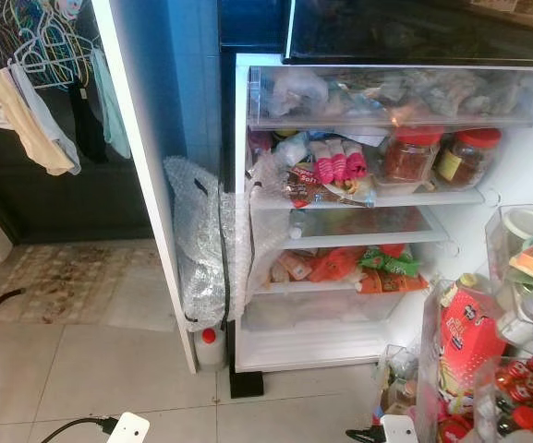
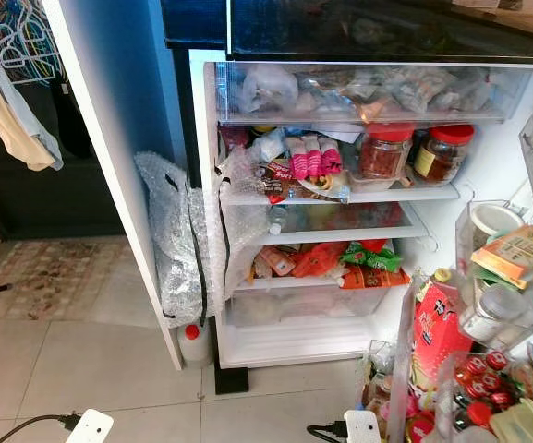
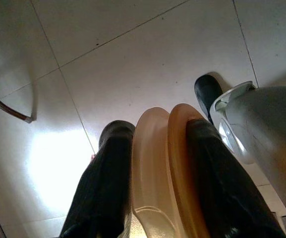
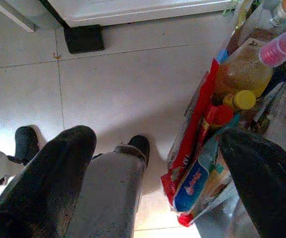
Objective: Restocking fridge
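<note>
While the fridge [image 1: 240, 351] is standing open before you, your left gripper [image 3: 155, 163] is hanging low over the tiled floor [image 3: 147, 59], its two black fingers [image 3: 105, 168] pressing together on a stack of pale orange plastic discs, seemingly lids or shallow plates [image 3: 165, 163], so the item to be stocked is waiting down at your left side, well apart from the shelves. Your right gripper [image 4: 152, 163] is hanging idle with its fingers spread wide and nothing between them, just beside the door bins, where a squeeze bottle with a yellow cap [image 4: 242, 99] and a red packet [image 4: 192, 139] are sitting. Judging from this, the restocking is looking only part done: the top drawer [image 1: 386, 92] is already packed with bags, the shelf below is carrying two red-lidded jars [image 1: 412, 152] and pink-wrapped packets [image 1: 338, 159], and the lower shelf is holding red and green snack packets [image 1: 377, 266], while the glass shelf between them [image 1: 368, 223] is lying nearly bare and appears the likeliest place for what you are carrying. A crumpled bubble-wrap bag [image 1: 197, 245] is leaning against the fridge's left edge beside a small red-capped bottle [image 1: 209, 346] on the floor. A white part of your own arm with its black cable is showing low in view on the left and a second one [image 1: 397, 429] on the right, and the loaded door [image 1: 474, 341] on your right is crowding the approach.
</note>
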You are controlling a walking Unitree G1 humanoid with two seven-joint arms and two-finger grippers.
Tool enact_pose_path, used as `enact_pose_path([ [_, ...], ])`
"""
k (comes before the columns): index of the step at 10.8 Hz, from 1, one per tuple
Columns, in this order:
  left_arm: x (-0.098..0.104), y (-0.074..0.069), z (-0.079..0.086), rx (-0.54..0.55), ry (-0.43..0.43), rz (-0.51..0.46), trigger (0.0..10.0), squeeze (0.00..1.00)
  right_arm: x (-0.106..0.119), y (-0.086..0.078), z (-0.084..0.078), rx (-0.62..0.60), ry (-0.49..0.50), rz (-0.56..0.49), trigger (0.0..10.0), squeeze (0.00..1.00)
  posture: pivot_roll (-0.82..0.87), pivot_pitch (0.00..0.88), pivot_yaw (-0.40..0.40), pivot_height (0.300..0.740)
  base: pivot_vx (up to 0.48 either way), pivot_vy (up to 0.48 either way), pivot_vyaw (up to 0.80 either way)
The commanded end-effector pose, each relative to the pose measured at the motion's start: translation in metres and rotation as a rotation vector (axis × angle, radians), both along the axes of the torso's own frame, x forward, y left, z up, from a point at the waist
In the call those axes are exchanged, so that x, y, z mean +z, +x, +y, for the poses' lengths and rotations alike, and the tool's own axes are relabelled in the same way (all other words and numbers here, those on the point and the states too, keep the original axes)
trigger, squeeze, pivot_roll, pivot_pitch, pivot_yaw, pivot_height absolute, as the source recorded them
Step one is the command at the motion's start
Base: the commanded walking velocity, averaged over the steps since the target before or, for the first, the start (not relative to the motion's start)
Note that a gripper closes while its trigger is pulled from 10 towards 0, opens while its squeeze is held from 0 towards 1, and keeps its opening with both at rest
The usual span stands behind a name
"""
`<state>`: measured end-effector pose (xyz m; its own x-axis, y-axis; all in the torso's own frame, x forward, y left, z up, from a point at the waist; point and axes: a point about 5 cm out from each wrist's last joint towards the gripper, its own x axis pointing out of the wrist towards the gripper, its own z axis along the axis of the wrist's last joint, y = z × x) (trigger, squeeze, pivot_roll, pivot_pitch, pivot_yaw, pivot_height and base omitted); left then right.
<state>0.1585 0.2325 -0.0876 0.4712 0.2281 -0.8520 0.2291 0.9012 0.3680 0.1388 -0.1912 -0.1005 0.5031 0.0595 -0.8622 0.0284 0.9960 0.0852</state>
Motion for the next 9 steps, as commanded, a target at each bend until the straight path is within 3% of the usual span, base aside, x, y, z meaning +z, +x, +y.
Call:
enact_pose_path([
  [1,-0.0012,-0.0021,-0.0011,-0.003,-0.002,0.012,10.0,0.0,-0.0003,-0.0025,-0.0043,0.0,-0.01,0.01,10.0,0.0,-0.08,0.007,-0.06,0.74,0.0,0.0,0.0],
  [9,-0.0013,-0.0026,-0.0009,-0.006,0.0,0.013,10.0,0.0,-0.0006,-0.0039,-0.0062,-0.009,-0.015,0.013,10.0,0.0,-0.08,0.001,-0.06,0.74,0.0,0.0,0.0],
])
